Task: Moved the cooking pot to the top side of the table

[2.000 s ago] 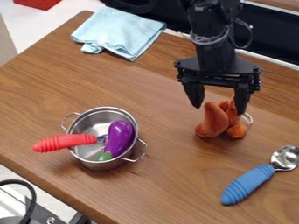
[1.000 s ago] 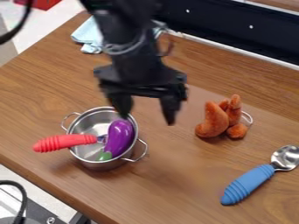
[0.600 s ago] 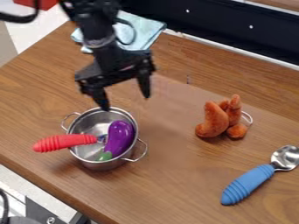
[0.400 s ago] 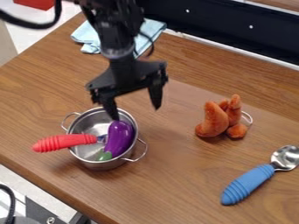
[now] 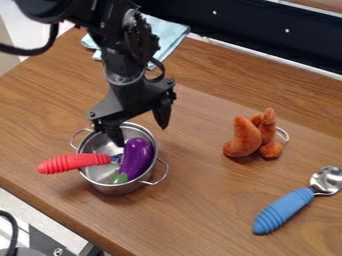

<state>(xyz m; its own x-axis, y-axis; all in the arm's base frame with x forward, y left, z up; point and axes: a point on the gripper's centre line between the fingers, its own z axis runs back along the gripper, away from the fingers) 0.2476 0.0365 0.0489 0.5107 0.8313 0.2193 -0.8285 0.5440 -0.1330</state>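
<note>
I had the gripper [image 5: 141,136] above a brown wooden table [image 5: 207,200]. On the tabletop, a metal pot [image 5: 115,189] stood upright just beneath it. An orange plush toy [image 5: 246,136] lay to one side of the gripper, a blue-handled spoon [image 5: 284,210] farther off that way, and a pale blue cloth [image 5: 172,36] behind it.

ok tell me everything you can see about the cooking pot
The cooking pot is round, shiny and silvery, apparently metal, with thin loop handles on opposite sides. It stands upright, lidless, on the wooden table. Inside lies a purple toy eggplant; a red-handled utensil leans over the rim. The open tool hangs at the pot's far rim; whether they touch, I can't tell.
</note>
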